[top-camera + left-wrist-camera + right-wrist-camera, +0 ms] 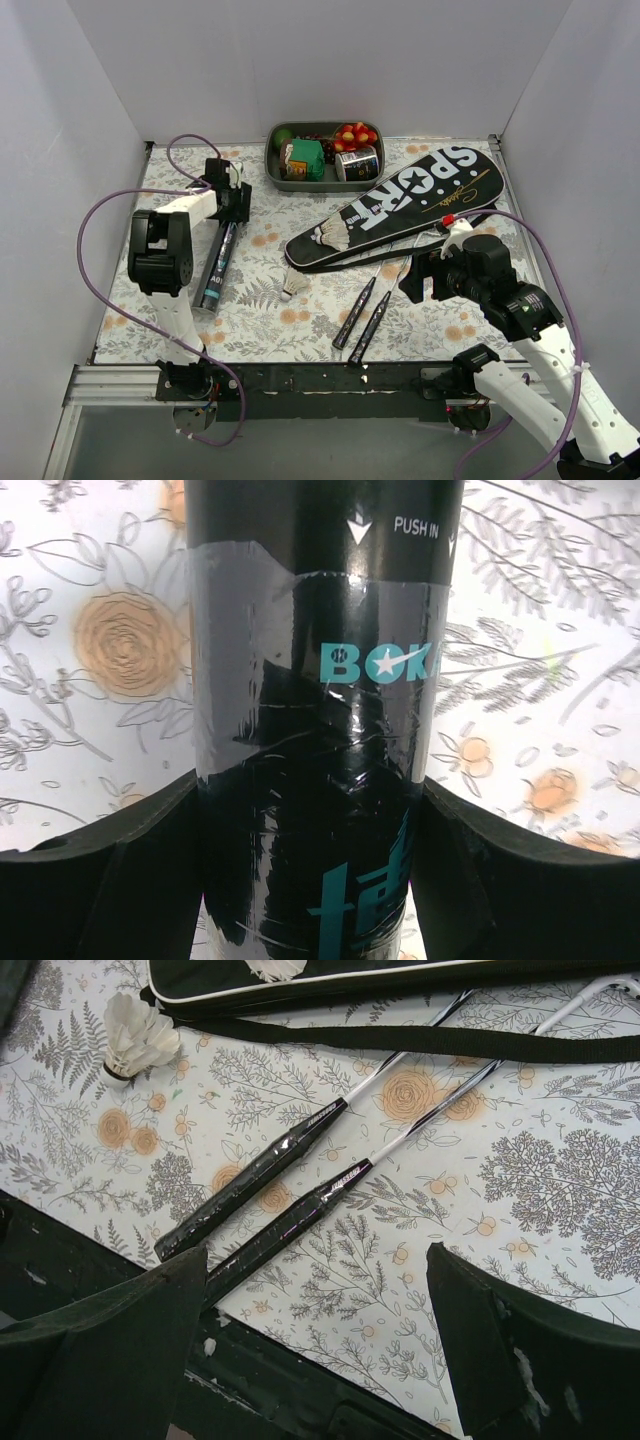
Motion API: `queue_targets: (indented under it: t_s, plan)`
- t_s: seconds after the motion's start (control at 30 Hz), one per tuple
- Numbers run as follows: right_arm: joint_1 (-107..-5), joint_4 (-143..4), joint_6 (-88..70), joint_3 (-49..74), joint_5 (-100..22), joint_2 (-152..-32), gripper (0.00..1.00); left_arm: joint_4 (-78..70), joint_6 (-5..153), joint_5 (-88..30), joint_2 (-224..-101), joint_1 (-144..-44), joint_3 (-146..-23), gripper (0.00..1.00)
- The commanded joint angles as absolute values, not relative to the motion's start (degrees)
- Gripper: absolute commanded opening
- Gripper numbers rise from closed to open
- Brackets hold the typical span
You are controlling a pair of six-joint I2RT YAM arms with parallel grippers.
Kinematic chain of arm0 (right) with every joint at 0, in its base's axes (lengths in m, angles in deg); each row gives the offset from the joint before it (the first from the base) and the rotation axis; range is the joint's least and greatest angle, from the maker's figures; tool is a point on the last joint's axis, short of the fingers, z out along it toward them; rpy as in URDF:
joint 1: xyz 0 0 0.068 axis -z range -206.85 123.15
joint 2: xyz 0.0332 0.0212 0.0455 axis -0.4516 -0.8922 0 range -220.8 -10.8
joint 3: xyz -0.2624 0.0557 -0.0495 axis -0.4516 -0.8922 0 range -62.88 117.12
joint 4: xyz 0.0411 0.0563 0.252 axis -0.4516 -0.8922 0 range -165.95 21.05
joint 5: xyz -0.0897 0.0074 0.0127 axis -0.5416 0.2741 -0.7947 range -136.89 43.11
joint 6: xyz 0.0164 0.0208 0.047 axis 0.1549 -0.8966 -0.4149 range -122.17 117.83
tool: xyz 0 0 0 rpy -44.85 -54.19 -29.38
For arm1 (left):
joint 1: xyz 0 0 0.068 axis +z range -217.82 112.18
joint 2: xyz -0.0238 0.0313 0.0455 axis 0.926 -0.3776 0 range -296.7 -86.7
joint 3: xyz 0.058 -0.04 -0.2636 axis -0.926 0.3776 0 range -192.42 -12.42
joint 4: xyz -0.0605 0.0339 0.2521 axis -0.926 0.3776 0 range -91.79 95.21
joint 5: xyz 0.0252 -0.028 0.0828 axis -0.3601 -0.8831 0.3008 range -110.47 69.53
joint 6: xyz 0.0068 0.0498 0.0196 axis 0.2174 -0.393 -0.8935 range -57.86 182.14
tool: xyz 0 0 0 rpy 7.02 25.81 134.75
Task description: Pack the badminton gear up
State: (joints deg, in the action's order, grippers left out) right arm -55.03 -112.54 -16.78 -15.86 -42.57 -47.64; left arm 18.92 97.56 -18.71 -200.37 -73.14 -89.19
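Observation:
Two rackets lie side by side, black handles (355,318) (372,326) toward the front edge and thin shafts running up under the black "SPORT" cover (400,205). In the right wrist view both handles (250,1175) (290,1225) lie left of centre. My right gripper (422,275) (318,1255) hangs open well above the cloth. My left gripper (230,212) (310,785) has its jaws pressed against both sides of a black shuttlecock tube (216,268) (320,680) lying on the table.
One white shuttlecock (331,238) rests on the cover, another (296,284) (135,1035) on the cloth beside it. A grey tray (272,176) of toy food stands at the back. The cover's strap (400,1042) crosses the shafts. White walls enclose the table.

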Motion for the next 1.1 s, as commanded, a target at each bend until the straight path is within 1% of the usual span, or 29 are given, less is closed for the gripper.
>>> queue_targets:
  t_s: [0.0, 0.07, 0.17, 0.3, 0.4, 0.43, 0.53, 0.6, 0.8, 0.83, 0.9, 0.97, 1.07]
  plan:
    - [-55.15, -112.36, -17.02, -13.58, -41.35, -47.45, 0.97, 20.18, 98.09, -29.84, -193.24, -73.09, -90.64, 0.18]
    - [-55.15, -112.54, -16.59, -12.87, -40.21, -48.15, 0.97, 21.23, 98.26, -33.28, -190.51, -73.35, -91.25, 0.16]
    - [-55.15, -114.29, -15.18, -10.77, -37.22, -50.08, 0.96, 21.67, 98.79, -38.74, -185.96, -74.05, -91.08, 0.16]
    - [-55.15, -116.85, -13.51, -8.39, -38.36, -50.26, 0.96, 21.85, 96.78, -42.96, -178.04, -76.77, -88.19, 0.15]
    - [-55.15, -117.37, -12.54, -7.25, -38.98, -49.21, 0.96, 22.64, 95.11, -45.43, -171.64, -80.81, -84.94, 0.15]
    - [-55.15, -117.9, -12.02, -6.81, -38.98, -49.47, 0.96, 23.16, 93.88, -45.95, -170.13, -83.61, -83.36, 0.15]
    - [-55.15, -118.69, -11.4, -5.14, -37.14, -50.61, 0.95, 25.97, 92.64, -48.06, -164.94, -88.45, -80.98, 0.15]
    - [-55.15, -119.39, -11.14, -4.26, -35.91, -51.23, 0.95, 26.77, 92.64, -50.96, -162.04, -89.52, -77.56, 0.15]
    - [-55.15, -119.31, -11.75, -3.73, -33.71, -51.67, 0.95, 26.77, 94.22, -55.7, -148.16, -92.42, -67.99, 0.16]
    - [-55.15, -119.14, -11.92, -3.64, -32.92, -52.1, 0.94, 26.77, 94.48, -57.28, -144.4, -92.69, -66.75, 0.17]
    - [-55.06, -118.35, -12.28, -3.03, -31.25, -52.54, 0.95, 26.16, 95.1, -62.36, -140.95, -92.86, -63.42, 0.19]
    - [-55.15, -117.64, -12.37, -2.33, -27.3, -53.6, 0.94, 25.2, 94.84, -64.23, -137.09, -93.74, -62.08, 0.2]
    - [-55.15, -116.32, -12.54, -0.05, -20.97, -55.44, 0.94, 24.75, 94.75, -67.49, -135.83, -95.32, -61.99, 0.21]
